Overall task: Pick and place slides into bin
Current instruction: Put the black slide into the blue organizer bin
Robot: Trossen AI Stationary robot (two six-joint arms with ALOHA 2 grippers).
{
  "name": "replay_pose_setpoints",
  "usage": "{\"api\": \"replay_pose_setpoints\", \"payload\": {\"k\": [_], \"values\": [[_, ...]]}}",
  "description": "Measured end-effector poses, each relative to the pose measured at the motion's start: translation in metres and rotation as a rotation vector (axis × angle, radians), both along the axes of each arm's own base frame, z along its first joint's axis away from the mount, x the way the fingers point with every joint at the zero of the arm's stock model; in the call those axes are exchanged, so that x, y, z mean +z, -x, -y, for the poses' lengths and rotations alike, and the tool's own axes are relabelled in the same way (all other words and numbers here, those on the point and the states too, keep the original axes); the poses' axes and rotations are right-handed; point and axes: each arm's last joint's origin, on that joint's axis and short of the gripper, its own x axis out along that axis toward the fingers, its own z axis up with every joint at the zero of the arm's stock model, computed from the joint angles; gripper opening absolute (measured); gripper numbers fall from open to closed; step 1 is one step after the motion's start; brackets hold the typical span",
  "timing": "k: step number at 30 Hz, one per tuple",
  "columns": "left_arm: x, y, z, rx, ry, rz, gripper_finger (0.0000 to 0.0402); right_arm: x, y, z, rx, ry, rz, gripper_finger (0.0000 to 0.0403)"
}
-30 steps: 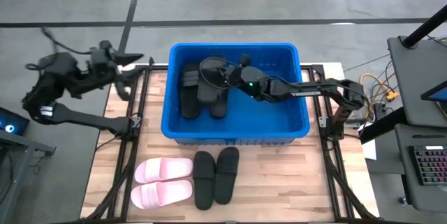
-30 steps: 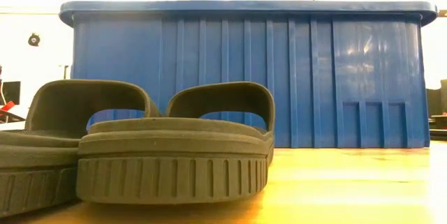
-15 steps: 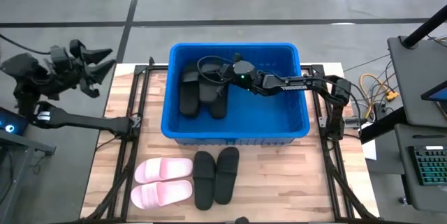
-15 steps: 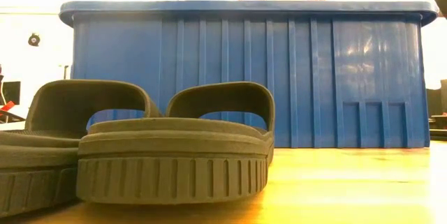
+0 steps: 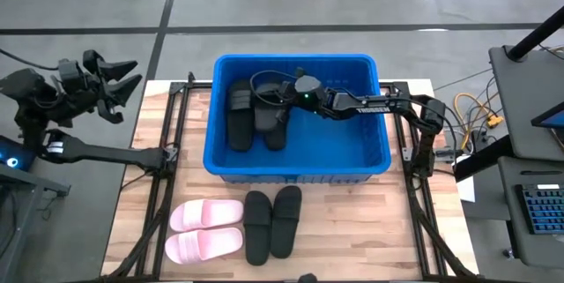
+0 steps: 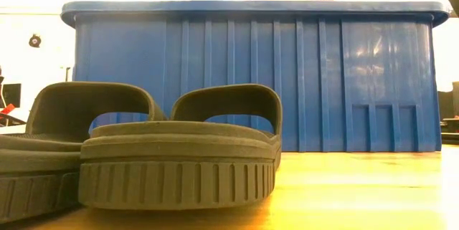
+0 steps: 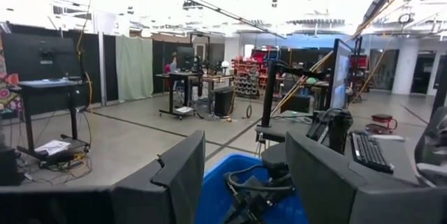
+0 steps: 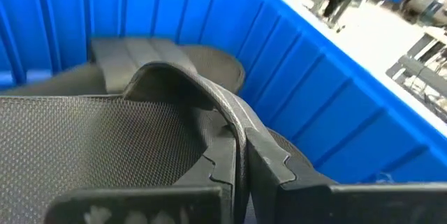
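The blue bin point(image 5: 295, 57) stands mid-table; in the low view its wall point(image 6: 251, 72) fills the back. Two black slides lie inside it at its left: one point(image 5: 240, 115) alone, the other point(image 5: 271, 124) under my right gripper point(image 5: 284, 100), which reaches in from the table's right and is shut on its strap. A pale pink pair point(image 5: 204, 230) and a black pair point(image 5: 271, 221) lie soles down on the table near the front edge. My left gripper point(image 5: 122, 76) is open and empty, raised beyond the table's left edge. My right gripper pinches the black slide's strap point(image 8: 209, 105) between its two fingers, at the strap's edge. The fingers come slanting down from the table's right side. The slide stays low inside the bin beside the other black slide point(image 8: 140, 49); whether its sole rests on the floor is hidden.
The bin's right half point(image 5: 348, 142) holds nothing. The black pair point(image 6: 172, 151) stands close in front of the low camera. Metal frame rails point(image 5: 167, 151) run along both table sides. Cables and a desk point(image 5: 529, 80) lie past the right edge.
My right gripper has come down lower into the bin, and the black slide in it has settled beside the other one. My left arm has swung away from the table's left edge, outward to the left.
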Motion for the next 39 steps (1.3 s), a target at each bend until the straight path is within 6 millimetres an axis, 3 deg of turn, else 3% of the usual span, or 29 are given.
{"api": "replay_pose_setpoints", "payload": {"k": [20, 26, 30, 39], "values": [[-0.001, -0.004, 0.0, 0.01, -0.009, -0.021, 0.0184, -0.03, 0.014, 0.001, -0.001, -0.168, -0.016, 0.0013], [-0.001, -0.005, 0.0, 0.01, -0.009, -0.025, 0.0184, -0.03, 0.014, 0.002, 0.0, -0.159, 0.005, 0.0017], [-0.001, -0.005, 0.0, 0.01, -0.009, -0.025, 0.0184, -0.024, 0.011, 0.003, -0.001, -0.143, 0.02, 0.0049], [-0.001, -0.005, 0.0, 0.009, -0.009, -0.027, 0.0184, -0.025, 0.012, 0.003, -0.017, -0.186, 0.008, 0.017]]}}
